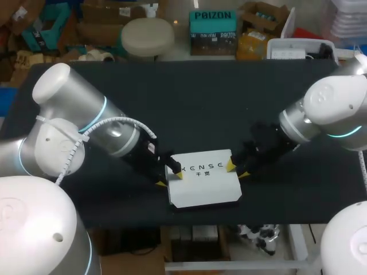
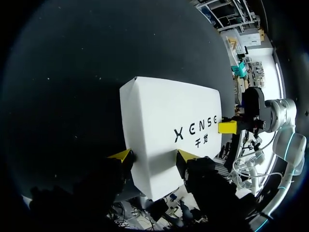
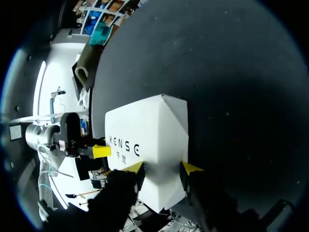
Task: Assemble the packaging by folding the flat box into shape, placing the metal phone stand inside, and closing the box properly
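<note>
Left tool [image 1: 168,179] and right tool [image 1: 237,170] sit at opposite side edges of the white box [image 1: 203,183]. The box lies flat in the lower middle of the head view, on the dark worktop [image 1: 200,103] and close to its front edge. The main risk, as I judge it, is an uneven squeeze. If one arm presses harder or sooner than the other, the light box could skew or slide toward that front edge and tip off. A hard push on thin card could also dent a wall or spring a tucked flap open. The box looks folded up and shut on top. The phone stand is not in view, so I cannot tell whether it is inside, and closing or pressing now could seal an empty box. Each tool is part open, with its yellow tips standing apart across a short stretch of the box's side edge. In each wrist view one fingertip [image 2: 123,155] meets the box at the edge line and the other rests at the top face. The card lies between the tips, but I see no firm pinch from two sides, so I read both tools as open against the box, carrying nothing.
</note>
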You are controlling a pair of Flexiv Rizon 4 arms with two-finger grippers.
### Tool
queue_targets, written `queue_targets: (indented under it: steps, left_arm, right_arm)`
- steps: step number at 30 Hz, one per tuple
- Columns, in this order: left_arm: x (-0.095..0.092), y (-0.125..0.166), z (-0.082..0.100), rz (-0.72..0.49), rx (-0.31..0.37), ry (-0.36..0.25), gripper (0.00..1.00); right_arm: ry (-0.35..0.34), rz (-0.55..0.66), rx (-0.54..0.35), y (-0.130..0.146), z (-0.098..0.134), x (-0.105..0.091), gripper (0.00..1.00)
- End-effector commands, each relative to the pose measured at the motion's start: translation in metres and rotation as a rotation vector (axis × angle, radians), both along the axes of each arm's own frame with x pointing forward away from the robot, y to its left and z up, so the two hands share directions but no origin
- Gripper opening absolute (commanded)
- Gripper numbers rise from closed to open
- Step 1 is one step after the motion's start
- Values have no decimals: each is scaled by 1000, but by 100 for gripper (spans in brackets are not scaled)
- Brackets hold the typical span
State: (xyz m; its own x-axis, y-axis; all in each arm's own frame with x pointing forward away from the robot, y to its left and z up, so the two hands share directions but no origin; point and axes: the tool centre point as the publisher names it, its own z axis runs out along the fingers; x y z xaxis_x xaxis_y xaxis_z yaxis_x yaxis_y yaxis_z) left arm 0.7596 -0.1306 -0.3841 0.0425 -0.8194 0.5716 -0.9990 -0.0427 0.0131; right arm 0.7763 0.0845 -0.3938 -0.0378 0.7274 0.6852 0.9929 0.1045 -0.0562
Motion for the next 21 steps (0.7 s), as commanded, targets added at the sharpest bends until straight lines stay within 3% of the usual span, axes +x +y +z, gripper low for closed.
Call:
queue_targets:
  steps: [1,21]
  left_arm:
    - [3,-4,-4,-3,-18,5,60]
    - [9,-9,2,-10,-78,90,58]
  right_arm:
    - [8,3,6,3,0,0,49]
    - [79,-18,-8,6,0,4,49]
